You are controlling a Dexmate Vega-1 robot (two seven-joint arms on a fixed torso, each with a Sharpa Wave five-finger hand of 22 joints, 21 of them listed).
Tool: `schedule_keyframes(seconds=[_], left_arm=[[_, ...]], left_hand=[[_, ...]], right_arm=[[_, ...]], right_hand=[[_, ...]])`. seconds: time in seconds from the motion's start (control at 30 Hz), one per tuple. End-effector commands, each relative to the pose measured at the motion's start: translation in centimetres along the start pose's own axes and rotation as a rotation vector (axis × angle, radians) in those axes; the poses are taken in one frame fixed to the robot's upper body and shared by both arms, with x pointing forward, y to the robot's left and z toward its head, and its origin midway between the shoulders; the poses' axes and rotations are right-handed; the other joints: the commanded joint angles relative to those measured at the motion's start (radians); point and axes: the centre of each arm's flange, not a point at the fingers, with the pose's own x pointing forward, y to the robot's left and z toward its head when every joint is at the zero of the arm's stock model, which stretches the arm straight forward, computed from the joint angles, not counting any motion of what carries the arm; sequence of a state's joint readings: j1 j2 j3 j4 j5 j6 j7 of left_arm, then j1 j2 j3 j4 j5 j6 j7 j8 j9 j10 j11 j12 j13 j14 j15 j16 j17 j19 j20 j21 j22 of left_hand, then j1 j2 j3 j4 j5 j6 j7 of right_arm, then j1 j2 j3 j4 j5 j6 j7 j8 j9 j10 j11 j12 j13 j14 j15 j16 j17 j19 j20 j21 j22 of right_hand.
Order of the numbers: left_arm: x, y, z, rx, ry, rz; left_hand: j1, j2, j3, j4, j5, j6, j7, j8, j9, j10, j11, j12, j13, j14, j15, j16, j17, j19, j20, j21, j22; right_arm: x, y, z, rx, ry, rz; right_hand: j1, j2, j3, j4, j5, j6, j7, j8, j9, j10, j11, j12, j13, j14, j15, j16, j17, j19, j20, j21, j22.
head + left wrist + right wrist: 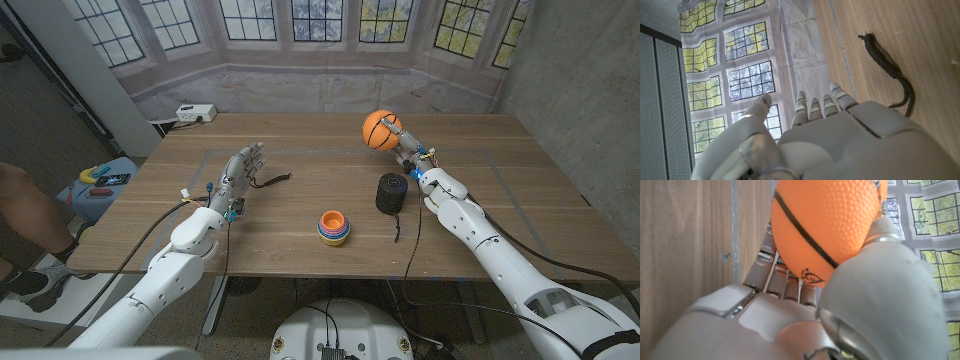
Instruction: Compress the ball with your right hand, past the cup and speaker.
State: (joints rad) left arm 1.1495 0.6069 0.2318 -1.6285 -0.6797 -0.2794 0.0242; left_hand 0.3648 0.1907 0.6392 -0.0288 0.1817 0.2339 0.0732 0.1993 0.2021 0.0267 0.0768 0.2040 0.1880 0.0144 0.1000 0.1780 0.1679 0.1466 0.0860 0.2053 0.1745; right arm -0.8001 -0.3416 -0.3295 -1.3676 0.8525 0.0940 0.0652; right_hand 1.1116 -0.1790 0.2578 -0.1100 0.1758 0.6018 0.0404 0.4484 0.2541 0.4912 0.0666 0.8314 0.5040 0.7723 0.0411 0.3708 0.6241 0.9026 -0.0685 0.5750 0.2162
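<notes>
An orange basketball-style ball (379, 129) with black lines is held up above the far side of the wooden table (300, 205), beyond the black speaker (391, 193) and the stacked coloured cups (334, 227). My right hand (407, 145) grips the ball; in the right wrist view the fingers and thumb wrap the ball (827, 222) closely. My left hand (240, 172) stands at the left of the table, fingers apart, holding nothing; its fingers (815, 107) reach over the table in the left wrist view.
A black cord (270, 181) lies just right of my left hand, seen also as the cord (890, 75) in the left wrist view. The speaker's cable (398, 228) trails toward the near edge. A white box (195, 113) sits at the far left corner.
</notes>
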Motion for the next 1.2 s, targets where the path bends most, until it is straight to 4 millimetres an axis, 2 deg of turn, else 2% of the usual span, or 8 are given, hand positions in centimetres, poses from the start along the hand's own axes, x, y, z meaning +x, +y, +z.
schedule_keyframes(seconds=[0.03,0.17,0.47,1.2], left_arm=[[1.36,-0.37,-0.07,-0.001,-0.004,-0.021],[1.76,-0.57,-0.08,-0.004,-0.009,-0.027],[2.13,-0.67,-0.27,-0.012,-0.009,-0.029],[1.84,-0.91,-0.35,-0.012,-0.008,-0.031]], left_hand=[[0.007,0.002,0.009,-0.003,0.011,0.009,-0.001,-0.002,0.001,0.006,0.004,0.006,0.005,0.003,0.006,0.002,0.002,-0.001,0.004,-0.003,0.004],[0.009,-0.001,0.010,-0.005,0.012,0.008,-0.002,-0.003,0.001,0.006,0.005,0.006,0.005,0.003,0.005,0.002,0.002,-0.002,0.003,-0.003,0.004],[0.012,-0.005,0.011,-0.008,0.012,0.009,-0.001,-0.002,0.001,0.006,0.002,0.006,0.005,0.003,0.006,0.001,0.002,-0.001,0.002,-0.003,0.004],[0.015,-0.005,0.011,-0.011,0.013,0.010,-0.002,-0.003,0.001,0.007,0.006,0.006,0.005,0.004,0.006,0.002,0.002,-0.001,0.002,-0.003,0.004]], right_arm=[[0.05,0.14,0.59,-0.003,-0.003,0.018],[0.05,0.05,0.84,-0.004,-0.003,0.022],[0.12,0.15,1.11,-0.002,0.010,0.043],[0.29,0.42,1.16,0.017,0.028,0.090]], right_hand=[[0.156,0.190,-0.010,0.000,0.001,0.006,-0.020,-0.009,0.001,0.092,-0.105,-0.012,-0.006,0.110,-0.239,-0.008,0.006,0.040,-0.087,0.006,-0.002],[0.149,0.192,-0.015,0.001,0.002,0.001,-0.018,-0.013,0.000,0.085,-0.105,-0.018,-0.011,0.105,-0.236,-0.010,0.009,0.034,-0.085,0.008,-0.005],[0.134,0.192,-0.025,-0.002,0.003,-0.027,-0.004,-0.030,-0.003,0.060,-0.085,-0.043,-0.030,0.073,-0.219,-0.036,0.003,0.009,-0.073,0.010,-0.013],[0.083,0.181,-0.045,0.000,0.004,-0.086,0.023,-0.067,-0.009,-0.007,-0.051,-0.103,-0.067,0.024,-0.175,-0.097,-0.035,-0.041,-0.036,0.006,-0.025]])
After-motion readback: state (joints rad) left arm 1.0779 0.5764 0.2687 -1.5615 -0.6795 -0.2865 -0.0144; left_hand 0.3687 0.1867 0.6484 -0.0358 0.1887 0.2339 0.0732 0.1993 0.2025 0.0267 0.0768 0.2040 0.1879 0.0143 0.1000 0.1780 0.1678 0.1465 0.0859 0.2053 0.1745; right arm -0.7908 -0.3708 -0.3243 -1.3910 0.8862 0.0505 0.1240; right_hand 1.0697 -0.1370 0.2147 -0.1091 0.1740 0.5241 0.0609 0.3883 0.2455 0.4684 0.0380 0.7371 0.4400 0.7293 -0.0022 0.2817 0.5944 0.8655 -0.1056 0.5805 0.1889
